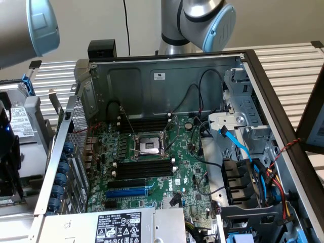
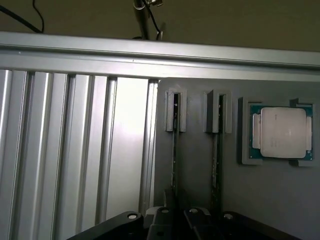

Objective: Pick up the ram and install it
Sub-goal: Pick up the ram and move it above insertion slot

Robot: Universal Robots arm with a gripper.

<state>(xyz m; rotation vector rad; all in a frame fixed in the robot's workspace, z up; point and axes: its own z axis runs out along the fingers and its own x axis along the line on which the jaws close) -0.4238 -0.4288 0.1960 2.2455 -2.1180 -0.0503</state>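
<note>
Though the black tool [image 2: 180, 214] nears the thin edge-on ram [image 2: 173, 145], its grip is unclear.

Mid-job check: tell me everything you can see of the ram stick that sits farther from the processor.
The ram shows edge-on as a thin dark strip, so label and chips cannot be made out. It stands on edge on the grey fixture plate, one end seated in a grey slotted bracket, the other reaching in under the black tool; contact there cannot be told. A second stick stands parallel beside it, apart, between it and the processor.
</note>
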